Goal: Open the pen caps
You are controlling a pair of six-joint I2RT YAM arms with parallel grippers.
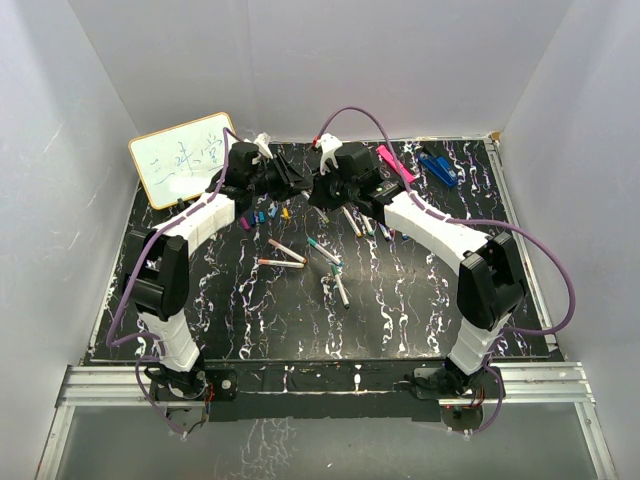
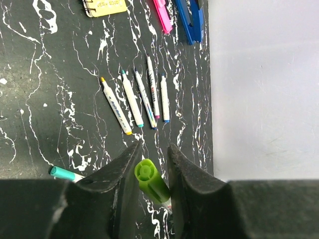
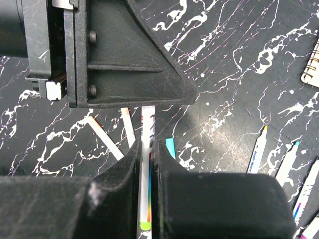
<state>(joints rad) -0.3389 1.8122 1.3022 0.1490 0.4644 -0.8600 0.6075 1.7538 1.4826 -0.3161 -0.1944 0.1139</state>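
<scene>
My two grippers meet above the back middle of the table. My left gripper [image 1: 296, 181] [image 2: 152, 148] is shut on the green cap [image 2: 150, 180] of a pale-barrelled pen. My right gripper [image 1: 326, 190] [image 3: 146, 144] is shut on the same pen's white barrel [image 3: 146, 189], which has a rainbow stripe and a green band near its end. The barrel runs up under the left gripper's black body [image 3: 119, 55]. Several other pens [image 1: 285, 252] lie on the black marbled table [image 1: 400, 300]. A row of them shows in the left wrist view [image 2: 132, 102]. Loose caps [image 1: 262, 215] lie by the left arm, and a teal cap [image 3: 170, 148] shows beside the right fingers.
A whiteboard [image 1: 185, 158] leans at the back left. A bright-pink bar [image 1: 393, 162] [image 2: 163, 15] and a dark-blue clip [image 1: 438, 167] [image 2: 192, 20] lie at the back right. A spiral notebook [image 2: 104, 6] [image 3: 311, 69] lies near them. White walls surround the table.
</scene>
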